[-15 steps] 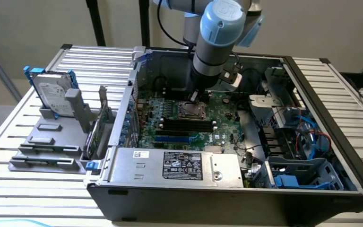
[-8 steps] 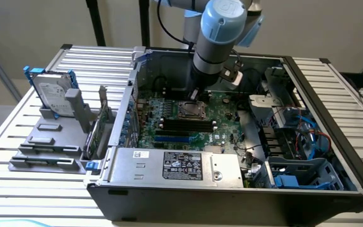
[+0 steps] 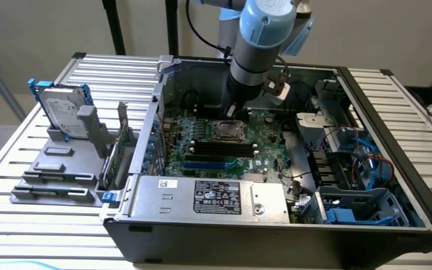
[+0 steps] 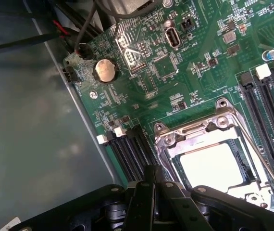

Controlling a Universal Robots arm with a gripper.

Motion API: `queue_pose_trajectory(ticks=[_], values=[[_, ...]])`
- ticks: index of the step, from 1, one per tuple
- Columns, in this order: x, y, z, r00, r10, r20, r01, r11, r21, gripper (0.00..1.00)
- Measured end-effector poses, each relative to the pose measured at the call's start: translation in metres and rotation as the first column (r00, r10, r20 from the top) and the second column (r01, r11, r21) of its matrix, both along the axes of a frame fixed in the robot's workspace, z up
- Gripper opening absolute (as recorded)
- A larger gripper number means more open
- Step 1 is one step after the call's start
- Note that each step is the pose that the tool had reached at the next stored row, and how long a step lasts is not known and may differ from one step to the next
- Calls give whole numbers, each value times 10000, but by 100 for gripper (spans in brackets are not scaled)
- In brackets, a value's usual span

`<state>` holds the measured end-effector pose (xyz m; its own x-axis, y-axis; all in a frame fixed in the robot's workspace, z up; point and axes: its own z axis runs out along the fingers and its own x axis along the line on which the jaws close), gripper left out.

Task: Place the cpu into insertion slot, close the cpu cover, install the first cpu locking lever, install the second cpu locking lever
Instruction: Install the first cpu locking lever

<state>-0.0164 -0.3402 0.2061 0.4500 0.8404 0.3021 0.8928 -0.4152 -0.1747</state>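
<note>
Slatted metal tabletop [image 3: 36, 225] carries an open computer case [image 3: 276, 236]; at frame centre the closed, empty gripper [image 4: 152, 180] hovers beside the cpu [image 4: 213, 164], seated under the cpu cover [image 4: 175, 144].

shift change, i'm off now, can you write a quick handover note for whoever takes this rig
Gripper: shut, holding nothing visible, low over the green motherboard beside the insertion slot.
Cpu: seated in the slot.
Cpu cover: looks closed over the cpu, its window showing the chip.
Locking lever: a thin rod along one side of the socket; whether it is latched is unclear.
Done: cpu placed, cover apparently down.
Left: confirm and lock both levers.
</note>
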Motion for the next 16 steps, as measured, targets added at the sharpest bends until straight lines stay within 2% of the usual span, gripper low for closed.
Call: queue_pose_trajectory(ticks=[13,16], values=[[-149,-132,10,10000,9,2,-9,10000,-10,11],[-151,-137,10,10000,12,0,-12,10000,-8,11]])
